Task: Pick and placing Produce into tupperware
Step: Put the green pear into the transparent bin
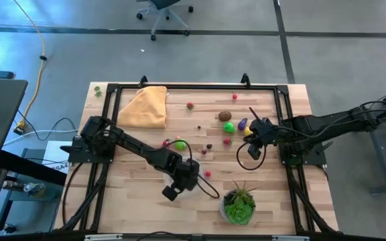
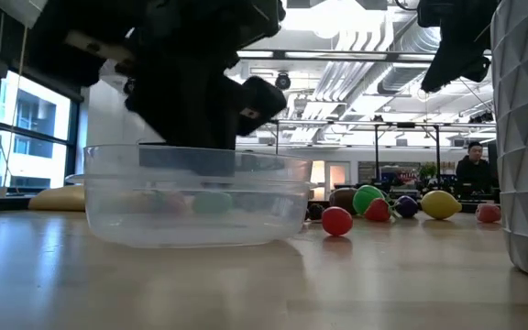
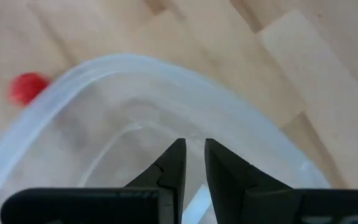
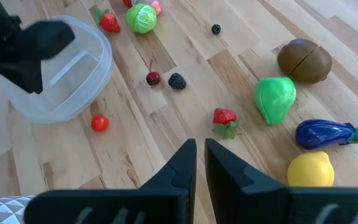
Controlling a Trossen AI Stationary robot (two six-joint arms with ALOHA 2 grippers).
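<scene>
Landmark: round clear shallow plastic tupperware (image 4: pixel 61 68), sitting on the wooden slat table (image 1: pixel 139 201), near its middle.

Left gripper (image 3: pixel 191 163) hangs directly over the tupperware, tips inside the rim line; the two dark fingers are almost pressed together, a thin slit between them, nothing pinched. The container looks empty from the left wrist view.

A small round red tomato (image 4: pixel 99 122) lies just beside the tupperware wall. A dark cherry (image 4: pixel 153 78) and a blackberry (image 4: pixel 177 81) lie near it, a strawberry (image 4: pixel 224 117) farther off.

Right gripper (image 4: pixel 199 158) hovers well apart from the tupperware, over bare wood beside the strawberry; fingers nearly closed, empty. Beyond it: a bright green pepper (image 4: pixel 275 98), brown kiwi (image 4: pixel 304 60), purple eggplant (image 4: pixel 328 134), yellow lemon (image 4: pixel 311 170).
</scene>
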